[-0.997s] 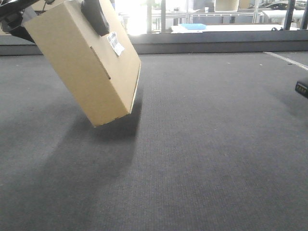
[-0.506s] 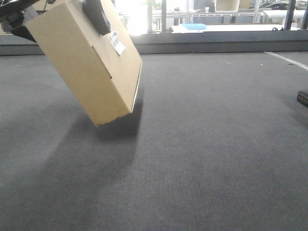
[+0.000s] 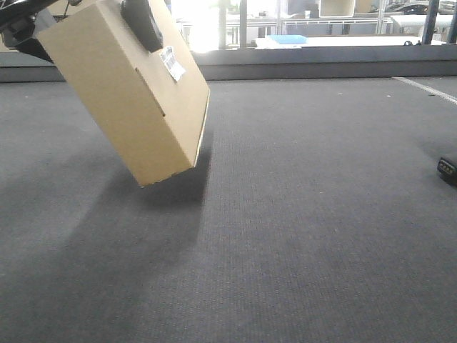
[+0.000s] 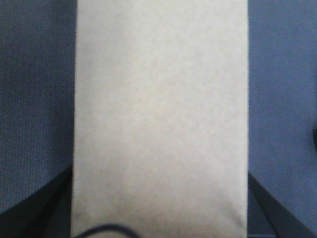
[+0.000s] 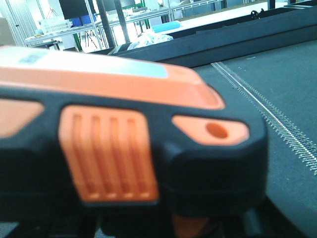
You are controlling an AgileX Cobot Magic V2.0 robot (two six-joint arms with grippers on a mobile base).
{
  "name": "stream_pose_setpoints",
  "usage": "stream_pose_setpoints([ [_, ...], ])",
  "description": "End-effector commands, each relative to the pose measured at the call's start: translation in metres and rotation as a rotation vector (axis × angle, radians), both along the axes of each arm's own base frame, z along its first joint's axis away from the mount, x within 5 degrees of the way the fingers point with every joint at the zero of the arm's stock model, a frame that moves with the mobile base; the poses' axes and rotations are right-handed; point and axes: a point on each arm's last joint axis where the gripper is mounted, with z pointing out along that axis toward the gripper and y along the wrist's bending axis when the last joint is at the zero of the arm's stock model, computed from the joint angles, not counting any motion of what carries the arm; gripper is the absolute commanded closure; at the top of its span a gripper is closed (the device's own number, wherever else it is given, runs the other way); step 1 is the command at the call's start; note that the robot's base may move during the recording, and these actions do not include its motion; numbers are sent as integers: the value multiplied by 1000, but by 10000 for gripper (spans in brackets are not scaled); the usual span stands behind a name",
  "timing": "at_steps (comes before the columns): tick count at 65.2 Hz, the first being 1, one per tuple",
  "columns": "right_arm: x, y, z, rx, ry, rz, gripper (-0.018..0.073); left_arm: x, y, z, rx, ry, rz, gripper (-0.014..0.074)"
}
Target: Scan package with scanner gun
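Note:
The package (image 3: 132,100), a tan cardboard box with a small white label (image 3: 172,64), hangs tilted above the grey carpet at the upper left. My left gripper (image 3: 89,32) is shut on it; one dark finger (image 3: 143,21) lies across its labelled face. In the left wrist view the package's plain side (image 4: 161,114) fills the middle between the dark fingers (image 4: 42,208). The scanner gun (image 5: 129,144), black with orange trim, fills the right wrist view, held in my right gripper, whose jaws are hidden. Its dark tip (image 3: 447,168) shows at the front view's right edge.
Grey carpet (image 3: 300,214) covers the work surface. A dark raised ledge (image 3: 321,64) runs along the back, with white tables and a blue tray (image 3: 289,39) beyond. A white stripe (image 3: 425,89) crosses the far right.
The scanner gun's dark tip at the right edge has moved lower in the front view. The package has stayed almost still in the left gripper.

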Motion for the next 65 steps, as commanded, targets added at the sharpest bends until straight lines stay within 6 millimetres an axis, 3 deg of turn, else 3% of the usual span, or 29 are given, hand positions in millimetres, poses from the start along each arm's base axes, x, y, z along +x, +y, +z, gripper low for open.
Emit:
stream_pose_setpoints([
  [1,0,-2,8,-12,-80,-16,728,0,-2,3,-15,-25,-5,707],
  [40,0,-2,8,-12,-80,-16,720,0,-2,3,-15,-25,-5,707],
  [43,0,-2,8,-12,-80,-16,682,0,-2,3,-15,-25,-5,707],
  [55,0,-2,8,-12,-80,-16,322,0,-2,3,-15,-25,-5,707],
  [65,0,-2,8,-12,-80,-16,277,0,-2,3,-15,-25,-5,707],
])
